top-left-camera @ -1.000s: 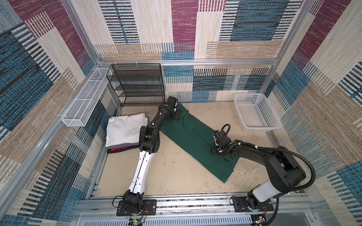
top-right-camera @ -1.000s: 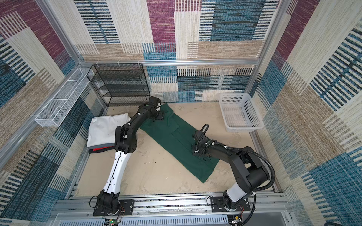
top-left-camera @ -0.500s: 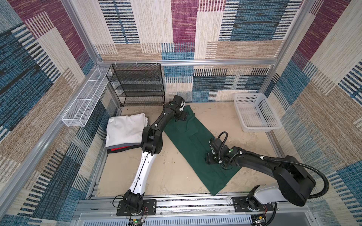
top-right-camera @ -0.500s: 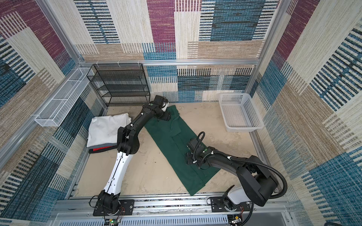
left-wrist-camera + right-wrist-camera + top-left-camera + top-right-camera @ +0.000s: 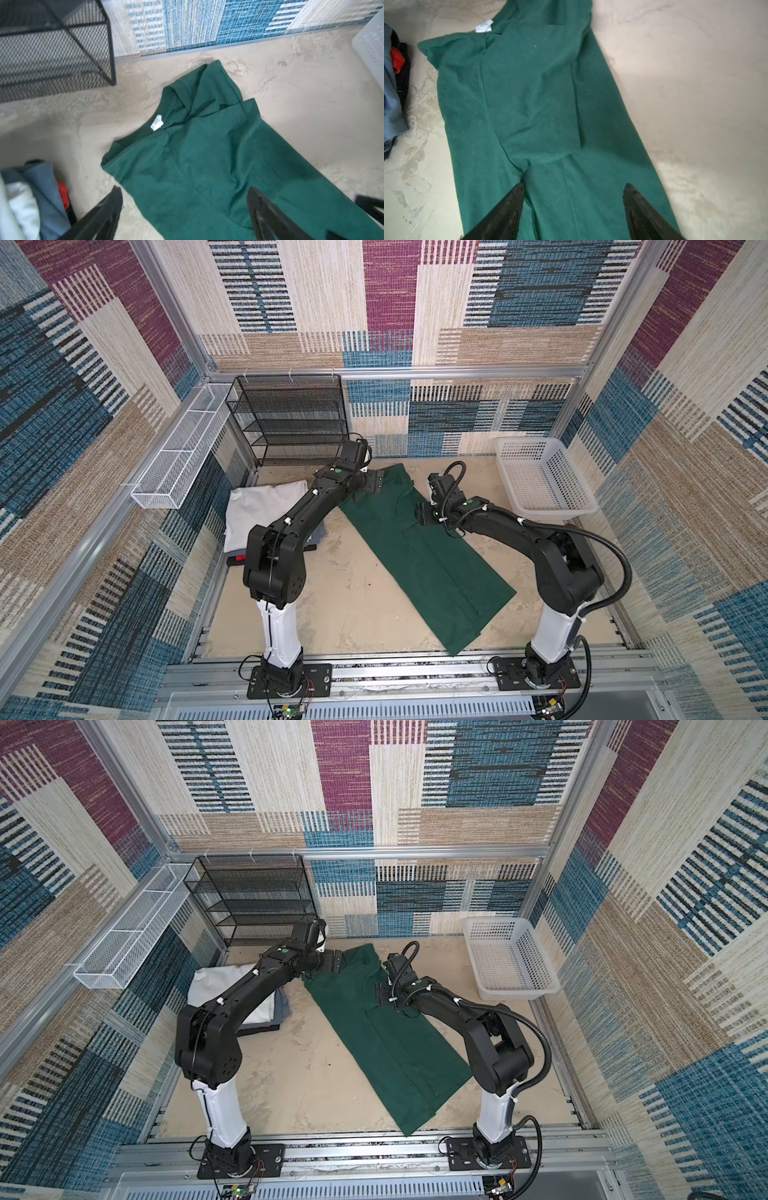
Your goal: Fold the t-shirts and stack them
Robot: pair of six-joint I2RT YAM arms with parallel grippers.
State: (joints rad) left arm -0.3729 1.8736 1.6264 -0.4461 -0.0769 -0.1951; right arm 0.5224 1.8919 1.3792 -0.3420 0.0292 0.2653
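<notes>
Two empty pincers, left pincer and right pincer, gape wide over the narrow-folded green t-shirt; each should pinch one collar-end corner, lifting evenly toward the hem.

Left hand hangs with fingers spread, only the flat dark green t-shirt beneath it. Ahead, bare tabletop runs free to the wall. The black mesh rack blocks the far corner to one side, and the stack of folded shirts crowds just beside one finger. Right hand, spread too, faces it close across the shirt. Behind the right hand the white plastic basket stands well apart, with open tabletop between.
</notes>
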